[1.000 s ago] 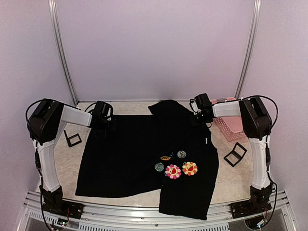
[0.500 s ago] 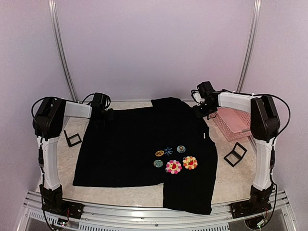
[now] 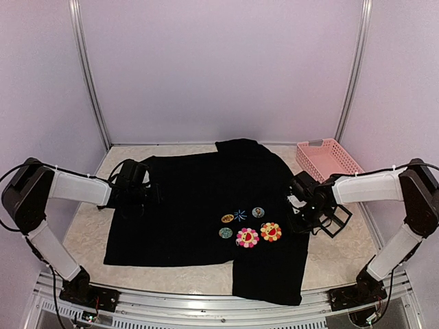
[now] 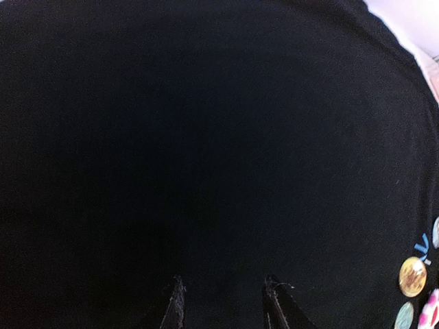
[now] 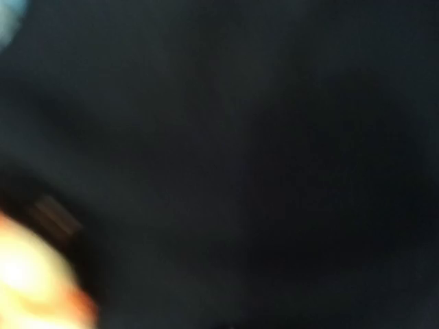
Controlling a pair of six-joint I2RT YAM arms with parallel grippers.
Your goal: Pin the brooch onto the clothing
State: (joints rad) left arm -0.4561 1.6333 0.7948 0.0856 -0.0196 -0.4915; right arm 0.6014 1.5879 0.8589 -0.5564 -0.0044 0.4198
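Badges [image 3: 247,238] already sit on the flat shirt [image 3: 185,212], so I judge little remains; my left claw [image 4: 223,284] hangs narrowly parted and empty, my right claw [image 3: 302,212] closed tight.

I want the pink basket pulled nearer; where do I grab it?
Grip the basket by the rim of a long side wall, coming straight down from above so the gripper straddles the wall. It stands upright and open-topped with thin walls, and the body looks too wide to span.

Pink basket [image 3: 329,159] far right; black frame [image 3: 341,218] (partly hidden) beside right claw [image 3: 302,218]; near-left table [image 3: 82,236] seemingly passable.
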